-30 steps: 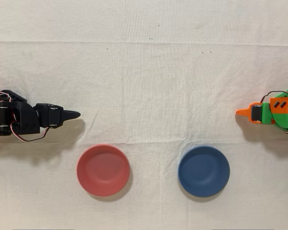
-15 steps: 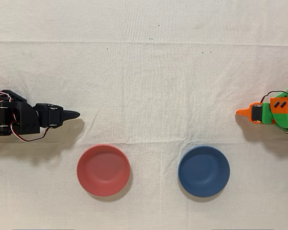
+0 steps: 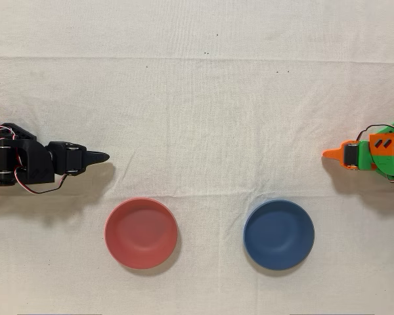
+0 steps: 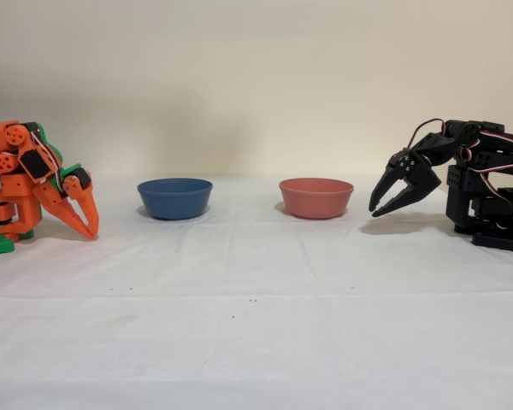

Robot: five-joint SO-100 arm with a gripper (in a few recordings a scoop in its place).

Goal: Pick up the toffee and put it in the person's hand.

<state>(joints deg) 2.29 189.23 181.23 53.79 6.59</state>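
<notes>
Still unmoved, black gripper (image 4: pixel 378 207) jaws parted, holding nothing

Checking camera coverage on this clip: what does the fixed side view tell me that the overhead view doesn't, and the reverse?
Fixed view alone: the black arm has its jaws parted and pointing down; it also gives the depth of the bowls' outer walls and the plain wall behind. Overhead view alone: the insides of the red bowl and blue bowl, both bare, and the creases across the cloth. Shared: the two bowls side by side between the black arm and the idle orange arm.
</notes>
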